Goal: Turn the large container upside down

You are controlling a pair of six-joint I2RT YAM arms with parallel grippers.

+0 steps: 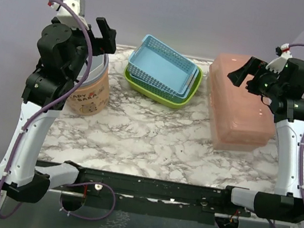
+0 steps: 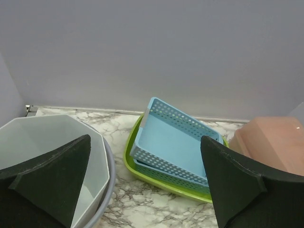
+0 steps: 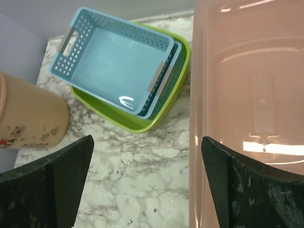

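The large container (image 1: 239, 113) is a pink translucent box on the right side of the marble table (image 1: 136, 140), lying flat with a smooth closed face upward. It fills the right of the right wrist view (image 3: 251, 95) and shows at the right edge of the left wrist view (image 2: 273, 142). My right gripper (image 1: 249, 77) hovers open above the container's far left part, one finger over the box and the other over bare marble (image 3: 147, 185). My left gripper (image 1: 99, 37) stands open, raised above the bucket at the far left (image 2: 145, 190). Neither holds anything.
A tan bucket (image 1: 89, 89) with a grey inside (image 2: 47, 152) stands at the left under the left gripper. Blue perforated baskets (image 1: 162, 66) sit nested in a green tray (image 1: 144, 88) at the back centre, close to the container's left side.
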